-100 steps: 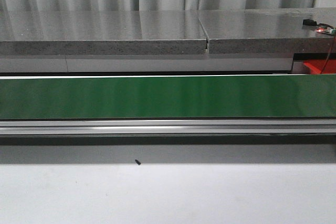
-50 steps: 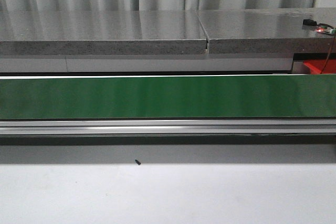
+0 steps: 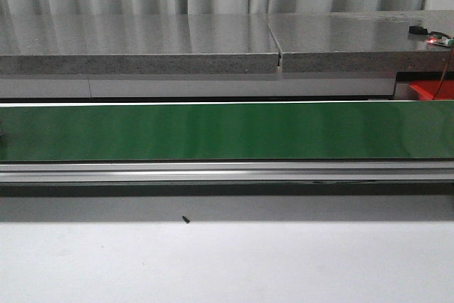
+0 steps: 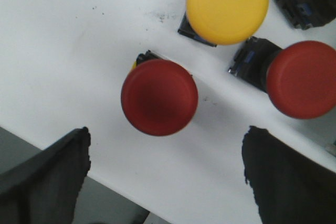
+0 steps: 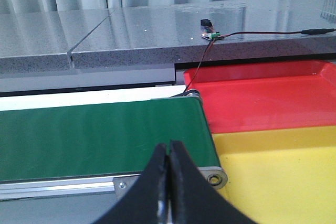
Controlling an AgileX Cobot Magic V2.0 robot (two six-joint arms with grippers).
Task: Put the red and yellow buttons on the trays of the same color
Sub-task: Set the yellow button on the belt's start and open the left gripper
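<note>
- Three buttons lie on the white worktop (image 4: 63, 40) under the left tool (image 4: 165, 179): a near red button (image 4: 159, 97), a yellow button (image 4: 227, 6) and a second red button (image 4: 303, 78).
- The left tool is spread wide and holds nothing; its dark fingers (image 4: 44, 177) sit either side of the near red button without touching it.
- The right tool (image 5: 169, 182) is closed, its fingers pressed together on nothing, above the green belt (image 5: 100, 132).
- The red tray (image 5: 262, 95) and yellow tray (image 5: 283, 166) sit at the belt's end, touching each other.
- The buttons look like hard, light plastic; the domed caps are probably slippery.
- Gripping the cap's rim across its width seems safest.
</note>
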